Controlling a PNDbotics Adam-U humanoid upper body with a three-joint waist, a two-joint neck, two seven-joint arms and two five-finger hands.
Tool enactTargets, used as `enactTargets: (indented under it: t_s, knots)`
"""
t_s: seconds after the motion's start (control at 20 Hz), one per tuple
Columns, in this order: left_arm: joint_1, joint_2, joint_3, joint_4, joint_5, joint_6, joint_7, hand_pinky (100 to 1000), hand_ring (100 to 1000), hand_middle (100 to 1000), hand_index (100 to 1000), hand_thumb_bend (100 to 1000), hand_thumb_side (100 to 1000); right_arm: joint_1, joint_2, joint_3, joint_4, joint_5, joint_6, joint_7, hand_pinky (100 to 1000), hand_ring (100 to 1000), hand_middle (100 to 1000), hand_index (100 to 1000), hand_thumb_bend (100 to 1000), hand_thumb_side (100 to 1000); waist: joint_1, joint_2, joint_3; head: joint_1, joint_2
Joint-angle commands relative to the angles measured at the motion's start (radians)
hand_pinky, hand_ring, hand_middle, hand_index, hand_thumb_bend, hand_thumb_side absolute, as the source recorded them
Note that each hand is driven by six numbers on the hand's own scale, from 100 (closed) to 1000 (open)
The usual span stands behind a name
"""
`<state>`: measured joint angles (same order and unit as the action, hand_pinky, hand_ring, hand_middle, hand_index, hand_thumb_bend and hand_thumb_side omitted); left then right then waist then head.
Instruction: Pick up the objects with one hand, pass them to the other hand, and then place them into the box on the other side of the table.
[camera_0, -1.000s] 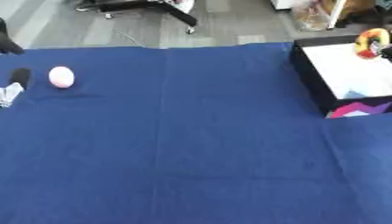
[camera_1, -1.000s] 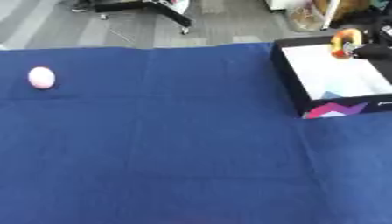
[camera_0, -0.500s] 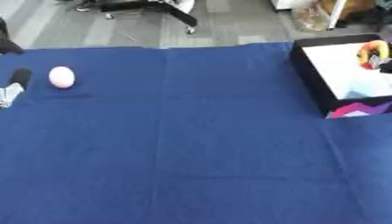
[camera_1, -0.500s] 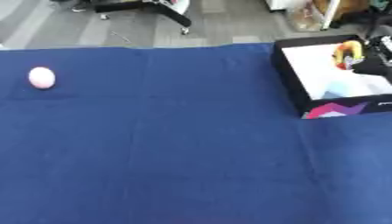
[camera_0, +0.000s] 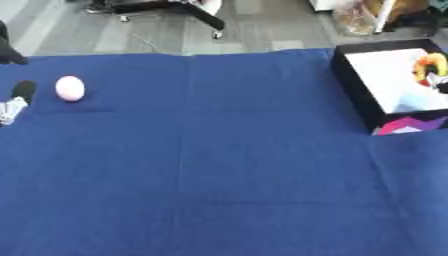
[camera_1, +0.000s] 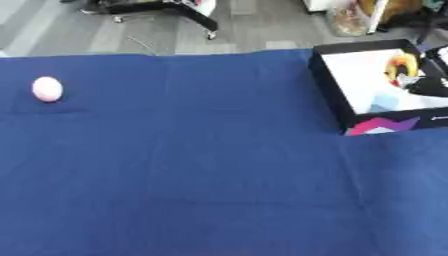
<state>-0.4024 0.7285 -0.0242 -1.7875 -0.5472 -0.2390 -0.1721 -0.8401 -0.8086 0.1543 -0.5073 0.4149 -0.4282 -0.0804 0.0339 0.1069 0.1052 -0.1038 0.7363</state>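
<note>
A pink egg-shaped ball (camera_0: 70, 88) lies on the blue cloth at the far left. My left hand (camera_0: 17, 97) shows only at the left edge, just beside the ball, with its fingers relaxed and holding nothing. At the right stands a black box (camera_1: 325, 85) with a white inside. Low inside it, near its right wall, is a yellow and orange toy (camera_1: 401, 67). My right hand (camera_1: 433, 84) reaches into the box from the right edge and is right against the toy; its grip is hidden by blur.
The blue cloth (camera_0: 219, 165) covers the whole table between ball and box. A pink and purple pattern (camera_1: 381, 125) marks the box's near wall. Beyond the far edge are grey floor and a chair base (camera_0: 166, 7).
My right hand and the yellow and orange toy have moved down from above the box's far rim to low inside the box. The ball and left hand have stayed put.
</note>
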Motion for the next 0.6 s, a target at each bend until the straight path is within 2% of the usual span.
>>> enactTargets:
  t_s: [0.05,0.15,0.25,0.4,0.6]
  knots:
    - [-0.005,0.020,0.019,-0.009,-0.004,0.004,0.003,772,582,573,672,185,375,-0.030,0.018,-0.125,-0.040,0.390,0.022,-0.061,953,872,868,1000,100,209,0.001,-0.013,-0.003,0.007,-0.009]
    - [-0.002,0.020,0.021,-0.008,-0.005,0.004,0.004,772,582,573,671,183,376,-0.035,0.048,-0.200,-0.048,0.612,0.020,-0.101,944,880,878,1000,100,211,0.002,-0.013,-0.006,0.009,-0.008]
    - [0.000,0.019,0.022,-0.007,-0.005,0.004,0.004,772,582,573,671,184,377,-0.037,0.060,-0.238,-0.048,0.724,0.007,-0.128,939,883,882,1000,100,208,0.003,-0.014,-0.007,0.010,-0.007]
    - [0.000,0.019,0.022,-0.006,-0.006,0.004,0.003,773,582,573,671,182,378,-0.040,0.065,-0.256,-0.047,0.794,-0.011,-0.145,929,896,896,1000,100,211,0.002,-0.014,-0.006,0.010,-0.007]
    - [0.001,0.018,0.022,-0.006,-0.006,0.004,0.001,773,582,573,671,181,380,-0.043,0.065,-0.259,-0.052,0.829,-0.027,-0.150,921,908,909,1000,100,225,0.000,-0.015,-0.005,0.009,-0.006]
